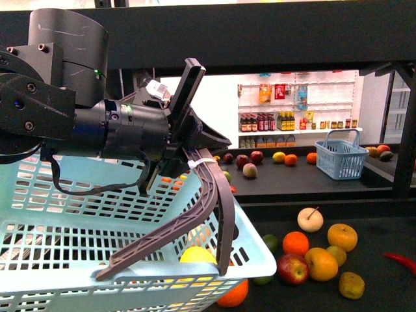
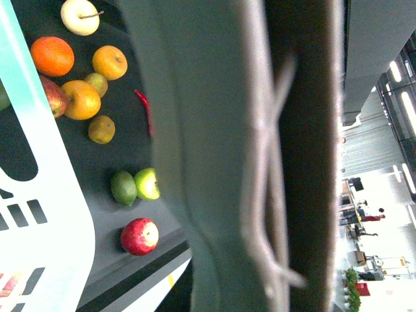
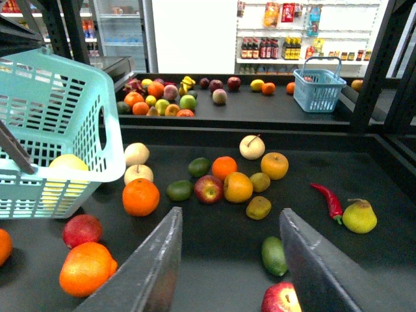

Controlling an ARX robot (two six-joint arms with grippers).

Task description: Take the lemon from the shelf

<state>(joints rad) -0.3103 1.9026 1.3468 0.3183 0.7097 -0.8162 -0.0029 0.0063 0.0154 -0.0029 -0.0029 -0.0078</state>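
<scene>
The lemon [image 3: 67,162], bright yellow, lies inside the light-blue basket [image 3: 97,84] and shows through its slotted wall; in the front view the lemon [image 1: 197,254] sits just behind the basket's near rim [image 1: 253,263]. My left gripper [image 1: 185,146] is shut on the grey basket handle [image 1: 211,195], holding the basket over the left side of the black shelf deck [image 1: 377,250]. The left wrist view is filled by the blurred handle [image 2: 260,162]. My right gripper [image 3: 227,260] hangs open low over the shelf deck [image 3: 305,162], with nothing between its fingers.
Loose fruit lies across the deck: an orange [image 3: 140,196], apples, a green avocado [image 3: 274,255], a red apple [image 3: 281,299], a red chili [image 3: 327,198] and a pear [image 3: 359,216]. A small blue basket [image 3: 318,90] stands on the far rack. Black uprights [image 3: 390,45] flank the right.
</scene>
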